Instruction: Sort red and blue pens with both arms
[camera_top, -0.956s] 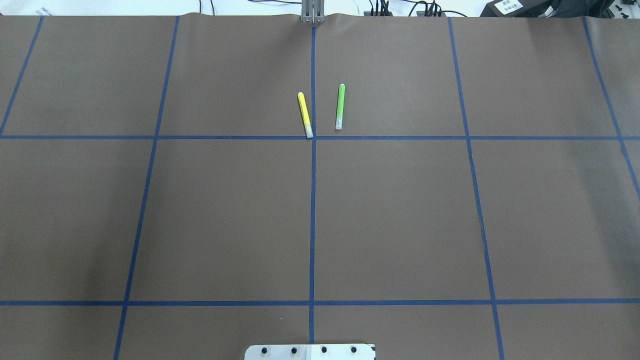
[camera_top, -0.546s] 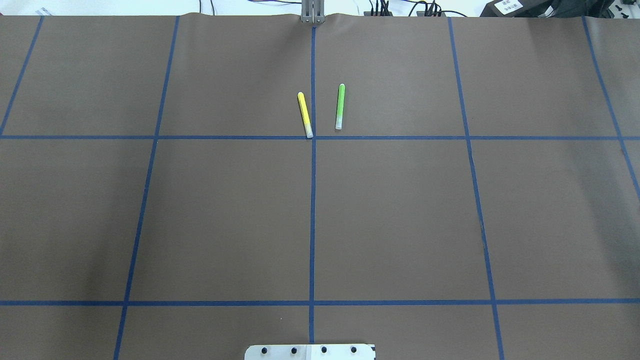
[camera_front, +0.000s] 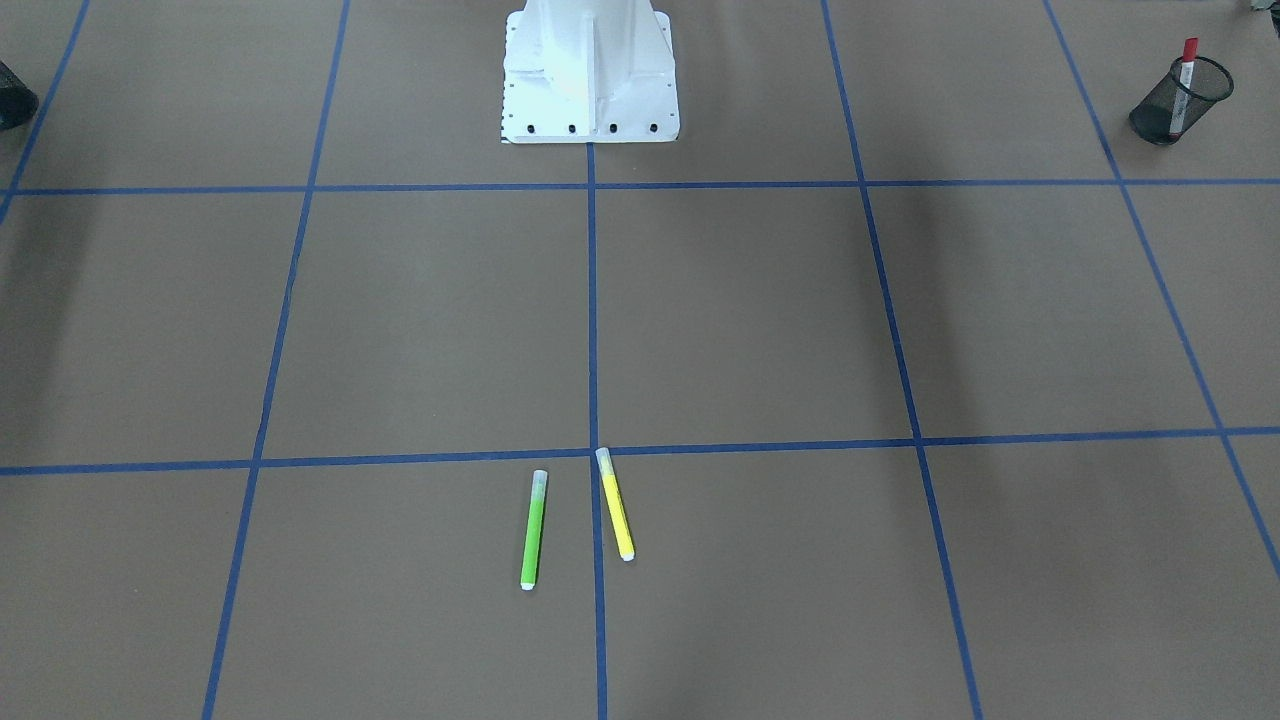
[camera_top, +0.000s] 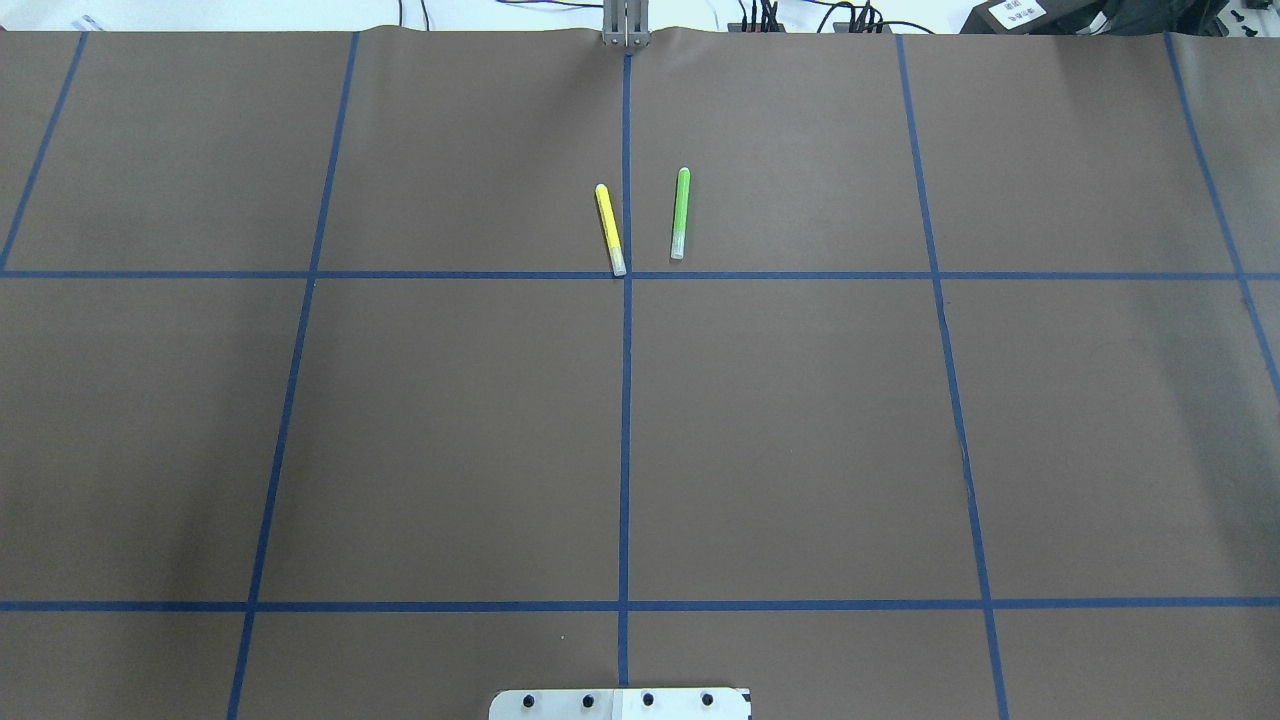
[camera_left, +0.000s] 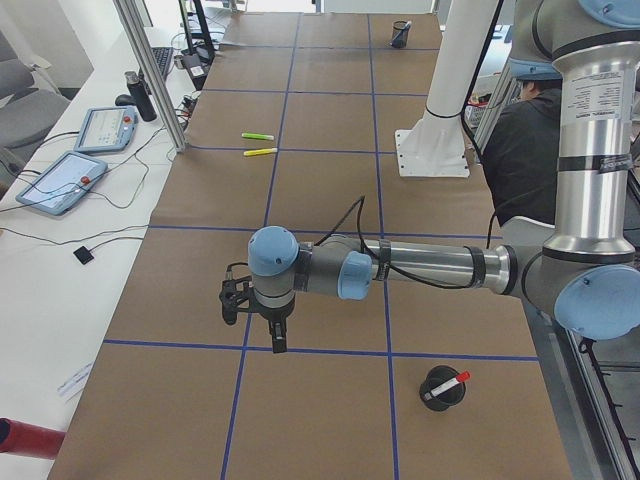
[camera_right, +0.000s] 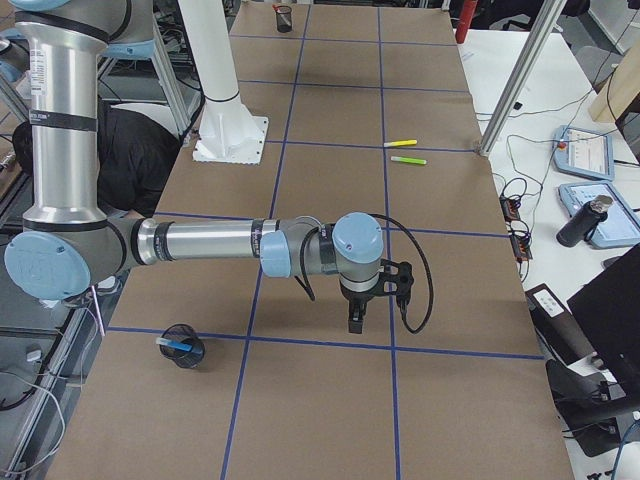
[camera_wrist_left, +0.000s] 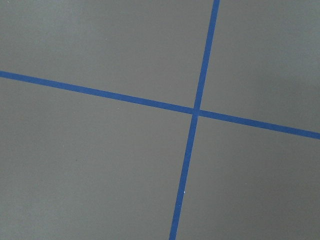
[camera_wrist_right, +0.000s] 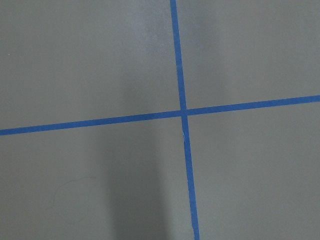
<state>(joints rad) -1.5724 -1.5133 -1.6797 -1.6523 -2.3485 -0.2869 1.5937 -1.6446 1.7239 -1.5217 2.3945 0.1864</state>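
**Six cameras covering one table (camera_top: 800, 420)**

Overhead and front-facing views are looking down from opposite sides, sharing the yellow marker (camera_top: 610, 228) and green marker (camera_top: 680, 213). Side views are looking along from either end. Wrist cameras are facing tape crossings (camera_wrist_left: 195, 111) close up.

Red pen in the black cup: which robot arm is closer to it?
Left. The left gripper hangs near the black cup holding the red pen; the right gripper hangs toward the table's other end, near the blue pen.
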